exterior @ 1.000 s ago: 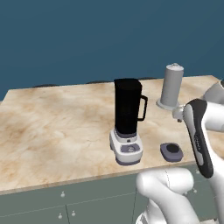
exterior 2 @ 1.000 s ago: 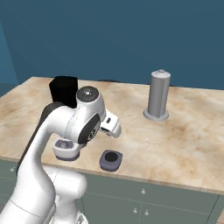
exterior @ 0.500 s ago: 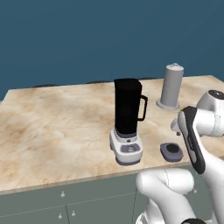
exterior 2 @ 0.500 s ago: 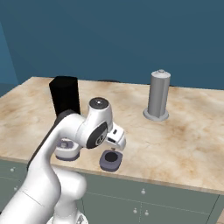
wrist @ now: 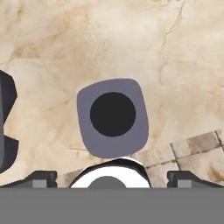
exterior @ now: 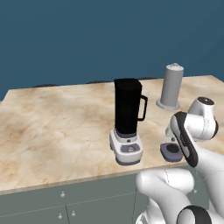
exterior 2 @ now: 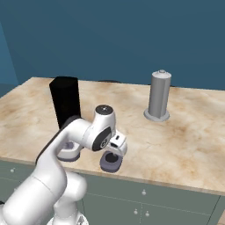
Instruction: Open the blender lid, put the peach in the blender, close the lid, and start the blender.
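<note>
Your end effector [wrist: 112, 181] hangs spread wide and empty above the flat dark grey rounded-square lid [wrist: 113, 117] on the marbled worktop [wrist: 183, 61]; light, stiff, probably slick; pinch its black centre knob [wrist: 112, 113].

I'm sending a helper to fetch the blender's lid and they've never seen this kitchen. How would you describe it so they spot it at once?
On the beige marble counter, find the tall black blender jar on its white-grey base. Beside that base, near the counter's front edge, lies the small flat rounded-square dark grey lid with a black round centre knob. Unlike the upright plain grey cylinder farther back, it lies low and flat.
</note>
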Motion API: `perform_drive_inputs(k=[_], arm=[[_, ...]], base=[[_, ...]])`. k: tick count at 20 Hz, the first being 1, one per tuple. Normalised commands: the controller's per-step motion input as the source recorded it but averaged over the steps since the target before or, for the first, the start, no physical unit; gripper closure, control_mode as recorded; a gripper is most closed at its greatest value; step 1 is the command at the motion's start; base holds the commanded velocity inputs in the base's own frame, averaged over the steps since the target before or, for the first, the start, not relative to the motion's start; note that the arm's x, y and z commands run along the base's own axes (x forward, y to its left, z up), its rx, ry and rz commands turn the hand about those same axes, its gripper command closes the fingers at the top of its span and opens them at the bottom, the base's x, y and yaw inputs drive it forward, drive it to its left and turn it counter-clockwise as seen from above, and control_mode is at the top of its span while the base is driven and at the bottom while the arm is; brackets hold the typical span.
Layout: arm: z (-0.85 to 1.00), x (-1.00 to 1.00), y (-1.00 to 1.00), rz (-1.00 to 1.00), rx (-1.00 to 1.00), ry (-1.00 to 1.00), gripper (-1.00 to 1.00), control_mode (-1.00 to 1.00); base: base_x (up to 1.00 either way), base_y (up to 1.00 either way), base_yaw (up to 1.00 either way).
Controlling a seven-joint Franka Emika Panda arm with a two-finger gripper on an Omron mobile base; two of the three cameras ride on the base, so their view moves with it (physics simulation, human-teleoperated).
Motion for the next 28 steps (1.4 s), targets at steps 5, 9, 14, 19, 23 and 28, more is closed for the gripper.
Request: perform_drive_inputs(k=[5,9,14,19,23,28], arm=[[-0.28,0.29,0.00,0.02,0.00,0.01,-1.00,-1.00],[-0.23,0.21,-0.01,0.03,0.00,0.00,-1.00,-1.00],[-0.28,0.00,-0.02,0.03,0.00,0.00,-1.00,-1.00],[-0.29,0.00,0.00,0.02,0.00,0.00,-1.00,-1.00],[-0.25,0.00,0.00,0.02,0.00,0.00,-1.00,-1.00],[-0.14,0.05,0.00,0.02,0.00,0.00,-1.00,-1.00]], base=[[0.00,0.00,0.00],[0.00,0.00,0.00],[0.00,0.00,0.00],[0.00,0.00,0.00],[0.00,0.00,0.00],[0.00,0.00,0.00]])
